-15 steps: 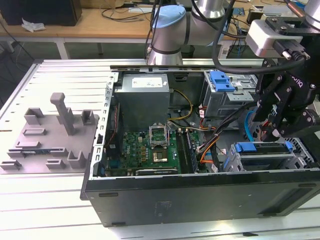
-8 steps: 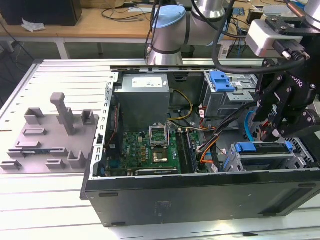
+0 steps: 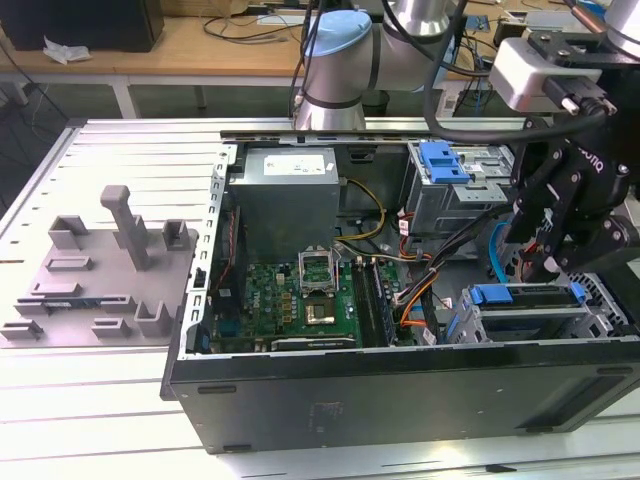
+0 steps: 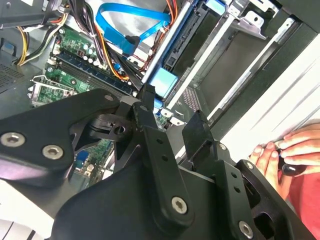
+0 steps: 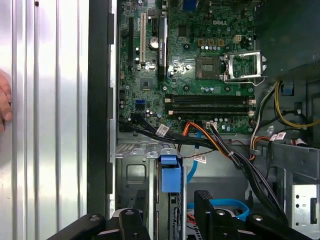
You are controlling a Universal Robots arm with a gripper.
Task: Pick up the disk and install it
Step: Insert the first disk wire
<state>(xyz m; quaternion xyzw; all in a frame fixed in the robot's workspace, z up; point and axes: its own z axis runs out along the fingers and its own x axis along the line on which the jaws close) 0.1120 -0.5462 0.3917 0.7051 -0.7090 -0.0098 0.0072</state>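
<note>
The disk [image 3: 527, 296], a flat drive in a blue carrier frame, sits on edge in the lower drive cage at the exterior view's right, inside the open computer case [image 3: 400, 385]. My black gripper [image 3: 537, 268] hangs just above it. In both wrist views the two fingers stand apart, one on each side of the disk's blue end tab [image 5: 170, 175] [image 4: 162, 81], with a gap on both sides. The gripper [image 5: 171, 199] [image 4: 170, 106] is open and holds nothing.
A blue plastic bracket [image 3: 441, 160] tops the upper metal drive cage. Cable bundles [image 5: 225, 150] and a blue data cable [image 4: 130, 22] run close to the cage. The motherboard [image 3: 300, 295] lies mid-case. A grey fixture [image 3: 100, 270] lies outside. A person's hand [image 4: 287, 150] rests beside the case.
</note>
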